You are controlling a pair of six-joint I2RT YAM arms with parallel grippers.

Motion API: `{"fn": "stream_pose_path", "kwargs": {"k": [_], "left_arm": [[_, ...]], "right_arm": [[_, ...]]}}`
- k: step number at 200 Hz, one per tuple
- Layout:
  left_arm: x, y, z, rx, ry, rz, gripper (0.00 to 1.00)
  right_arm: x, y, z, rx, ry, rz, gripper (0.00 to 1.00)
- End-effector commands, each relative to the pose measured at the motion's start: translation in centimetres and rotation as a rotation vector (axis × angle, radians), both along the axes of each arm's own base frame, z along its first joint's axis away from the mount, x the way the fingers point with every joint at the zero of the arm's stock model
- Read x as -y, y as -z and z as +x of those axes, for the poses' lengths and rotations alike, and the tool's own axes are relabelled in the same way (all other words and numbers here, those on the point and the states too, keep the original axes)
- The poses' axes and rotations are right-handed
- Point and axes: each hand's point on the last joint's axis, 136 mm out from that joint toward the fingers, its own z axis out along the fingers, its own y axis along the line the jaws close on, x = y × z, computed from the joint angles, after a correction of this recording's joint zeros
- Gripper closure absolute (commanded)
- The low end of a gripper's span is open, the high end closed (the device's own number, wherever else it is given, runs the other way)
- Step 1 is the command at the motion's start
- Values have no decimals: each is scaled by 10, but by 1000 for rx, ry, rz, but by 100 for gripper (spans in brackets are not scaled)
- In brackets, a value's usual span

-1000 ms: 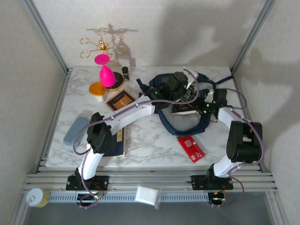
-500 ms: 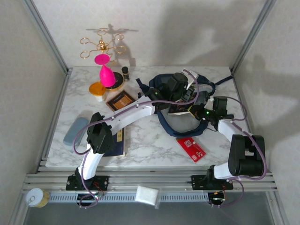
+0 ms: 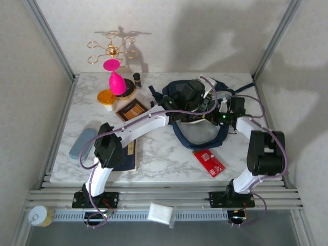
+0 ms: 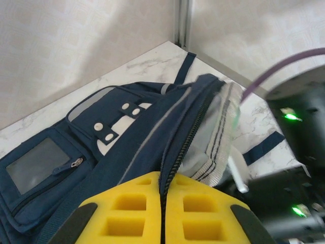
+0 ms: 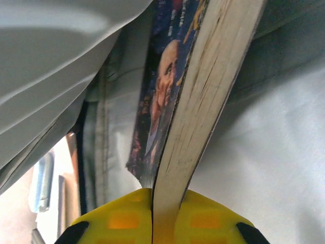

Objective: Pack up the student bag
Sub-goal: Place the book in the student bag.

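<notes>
Desk (image 3: 159, 154): marble. Student bag (image 3: 199, 136): navy, open, far right of the desk. Book (image 5: 203, 101): apparently a paperback, against the bag's pale lining. Left tool (image 4: 162, 203): pinched onto the bag's zip edge. Right tool (image 5: 152, 223): clamped on the book's edge.

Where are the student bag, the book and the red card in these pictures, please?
student bag (image 4: 137, 147): left wrist view, on its navy front panel.
book (image 5: 208, 101): right wrist view, on its pale page edge.
red card (image 3: 208, 162): top external view, on its middle.
</notes>
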Motion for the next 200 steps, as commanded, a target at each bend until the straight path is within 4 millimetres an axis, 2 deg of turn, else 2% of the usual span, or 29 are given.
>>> {"fn": "stream_pose_path", "kwargs": {"k": [1,11,30,50,77,94,108,140,172,200], "left_arm": [[-9,-81,-11,109,0,-170,100],[-10,-80,-10,107,-2,-172,100],[-10,-75,-8,107,-11,-162,100],[-9,-72,-5,110,-26,-158,100],[-8,-72,-3,116,-27,-160,100],[-6,-73,-3,115,-20,-159,100],[-4,-73,-4,111,-11,-163,100],[0,-74,-8,101,21,-171,100],[-2,-81,-17,103,49,-158,100],[-3,-79,-22,98,70,-128,100]], "right_arm": [[13,1,24,70,15,-127,90],[18,0,30,74,51,-148,79],[30,-2,30,54,144,-196,67],[28,-3,14,24,184,-194,55],[30,5,-15,-56,244,-262,50],[18,12,-32,-108,269,-230,50],[2,14,-36,-116,280,-187,52],[-26,20,-16,-101,299,-85,61],[-24,40,2,-99,345,-117,72],[-1,32,23,1,424,-216,78]]}}
